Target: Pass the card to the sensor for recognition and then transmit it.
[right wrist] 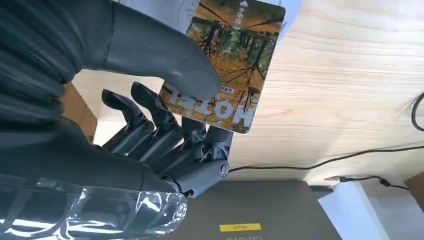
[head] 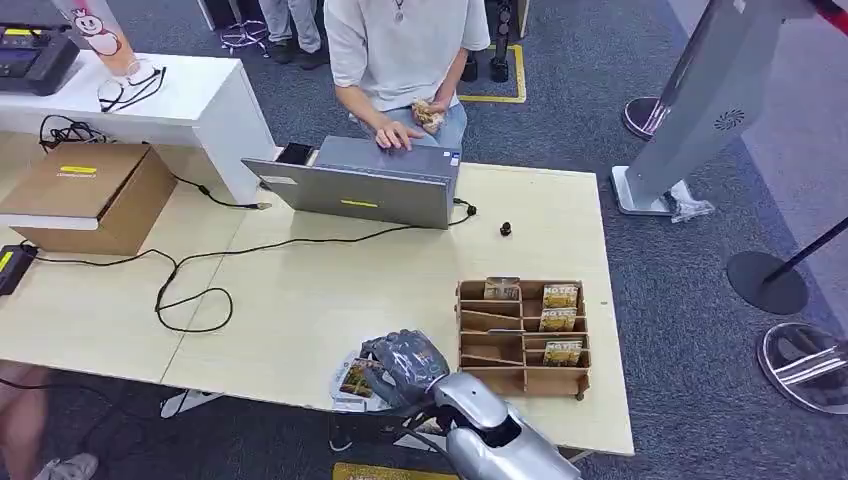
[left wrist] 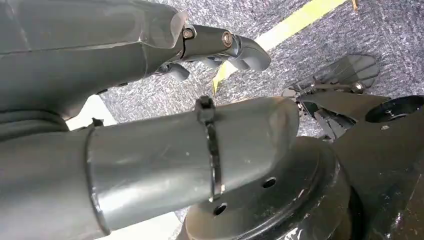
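My right hand (head: 405,365) holds a hotel card (head: 356,379) with an autumn-forest print near the table's front edge, over a round white sensor pad (head: 345,392). In the right wrist view the thumb (right wrist: 165,62) pinches the card (right wrist: 225,65) against the fingers (right wrist: 165,135), with the pad's (right wrist: 167,12) pale edge behind it. My left hand (left wrist: 220,47) hangs beside my body with its fingers open and nothing in them.
A wooden card rack (head: 523,336) with more hotel cards stands right of my hand. A grey laptop (head: 360,185) sits at the table's far edge with a person (head: 400,60) behind it. Black cables (head: 190,290) loop across the table's left. A cardboard box (head: 90,195) lies far left.
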Robot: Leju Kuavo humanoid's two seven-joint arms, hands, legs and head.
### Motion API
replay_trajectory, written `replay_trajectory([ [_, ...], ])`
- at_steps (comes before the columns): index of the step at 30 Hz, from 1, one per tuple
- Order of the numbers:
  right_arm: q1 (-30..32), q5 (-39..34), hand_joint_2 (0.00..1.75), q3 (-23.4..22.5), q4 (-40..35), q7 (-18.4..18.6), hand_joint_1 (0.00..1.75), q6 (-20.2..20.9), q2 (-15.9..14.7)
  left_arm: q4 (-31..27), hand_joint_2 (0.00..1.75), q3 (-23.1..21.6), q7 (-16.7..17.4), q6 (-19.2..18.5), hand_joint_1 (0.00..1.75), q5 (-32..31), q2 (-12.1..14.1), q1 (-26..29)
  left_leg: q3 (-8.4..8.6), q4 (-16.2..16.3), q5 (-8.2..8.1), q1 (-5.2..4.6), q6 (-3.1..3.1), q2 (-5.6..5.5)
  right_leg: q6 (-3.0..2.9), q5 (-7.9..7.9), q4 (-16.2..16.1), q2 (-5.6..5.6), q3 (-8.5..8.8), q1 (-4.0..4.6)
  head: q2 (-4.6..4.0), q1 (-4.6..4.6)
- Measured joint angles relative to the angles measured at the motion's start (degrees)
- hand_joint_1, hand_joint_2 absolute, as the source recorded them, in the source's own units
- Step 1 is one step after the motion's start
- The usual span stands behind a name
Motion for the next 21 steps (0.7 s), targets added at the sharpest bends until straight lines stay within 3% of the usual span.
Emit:
replay_trajectory([
  [14,-0.23,2.19,1.75,0.48,0.44,1.42,1.75,0.78,0.37,0.00,0.00,-0.31,0.28,-0.46,0.00,0.33,0.00,0.05,0.01,0.00,0.00,0.00,0.00,0.00,0.00,0.00,0.00,0.00,0.00,0.00,0.00,0.00],
  [21,-0.21,-1.64,1.75,0.48,1.29,0.92,1.75,2.89,0.66,0.00,0.00,-0.35,0.68,-0.50,0.00,0.42,0.00,0.04,0.01,0.00,0.00,0.00,0.00,0.00,0.00,0.00,0.00,0.00,0.00,0.00,0.00,0.00],
])
